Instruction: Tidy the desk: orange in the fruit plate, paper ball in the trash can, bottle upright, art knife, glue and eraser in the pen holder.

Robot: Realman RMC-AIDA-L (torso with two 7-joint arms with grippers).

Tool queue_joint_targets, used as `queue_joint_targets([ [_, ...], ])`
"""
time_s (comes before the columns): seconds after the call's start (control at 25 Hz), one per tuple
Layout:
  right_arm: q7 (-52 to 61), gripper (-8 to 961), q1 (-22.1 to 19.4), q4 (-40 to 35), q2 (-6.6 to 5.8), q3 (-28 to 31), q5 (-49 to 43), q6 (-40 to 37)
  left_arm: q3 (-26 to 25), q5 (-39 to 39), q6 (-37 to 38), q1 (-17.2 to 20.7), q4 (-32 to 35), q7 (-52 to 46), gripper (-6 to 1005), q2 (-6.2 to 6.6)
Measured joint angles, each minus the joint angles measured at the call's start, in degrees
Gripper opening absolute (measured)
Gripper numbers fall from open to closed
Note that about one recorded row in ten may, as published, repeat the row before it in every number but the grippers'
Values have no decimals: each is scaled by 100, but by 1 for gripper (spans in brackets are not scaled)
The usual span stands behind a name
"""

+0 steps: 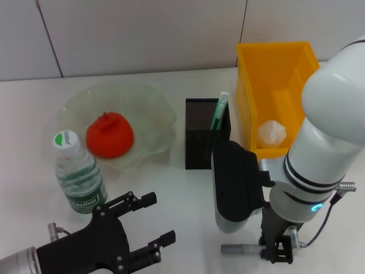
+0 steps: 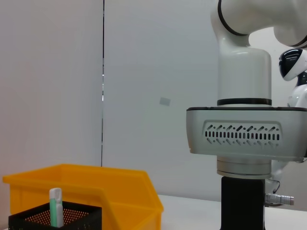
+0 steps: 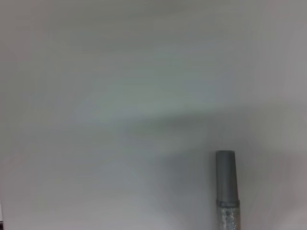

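The trash can [image 1: 259, 74] is sitting at the far right with the paper ball [image 1: 271, 134] inside, the fruit plate [image 1: 153, 117] is cradling the orange [image 1: 109, 135], the bottle [image 1: 78, 177] is standing upright before it, and the pen holder [image 1: 199, 134] is carrying a green-capped tool [image 1: 219, 111]. The left gripper [image 1: 151, 225] is idling spread at the near left. The right gripper [image 1: 278, 251] is closing on a grey glue stick [image 3: 226, 189] lying flat; the head and right wrist views are showing its cap.
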Motion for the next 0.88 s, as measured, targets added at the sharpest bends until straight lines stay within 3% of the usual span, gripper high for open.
queue_joint_targets([
  [0.28,-19,147,-42,375,-17,160,75,-254,-8,0,17,14,0,0,710,7],
  [0.44,-154,144,-47,787,-23,744,81,-652,-9,0,35,19,0,0,710,9],
  [0.72,-668,141,188,1979,-34,2379,-170,-1308,-6,0,49,25,0,-24,710,8],
  [0.88,-926,142,325,2376,-41,2570,-508,-1353,-6,1,53,33,0,-66,710,8],
])
